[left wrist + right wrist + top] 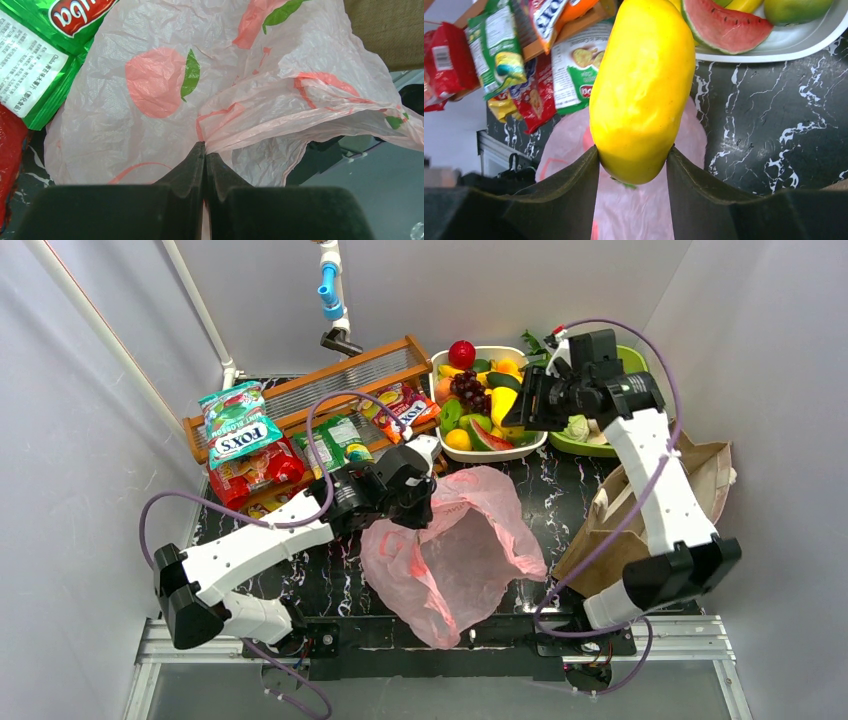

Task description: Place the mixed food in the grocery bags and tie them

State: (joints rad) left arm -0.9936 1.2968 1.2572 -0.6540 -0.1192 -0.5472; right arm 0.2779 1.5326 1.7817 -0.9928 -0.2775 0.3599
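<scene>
- Left gripper, one: fingers pressed together, pinching a fold of the pink plastic bag.
- Pink plastic bag, one: spread ahead of and below that gripper.
- Right gripper, one: clamped on one yellow toy fruit, which juts ahead of its fingers.
- White basket, one: just beyond the fruit's far end, with one watermelon slice inside.
- Brown paper bag, one: behind the right gripper, under its arm.
- Snack packets, at least five: beyond the left gripper.

A: What do the two arms look like?
B: The left arm and right arm have boxy white shells with black joint housings. A thin purple cable loops loosely beside each. The gripper fingers are matte black wedges, possibly rubber-coated.
</scene>
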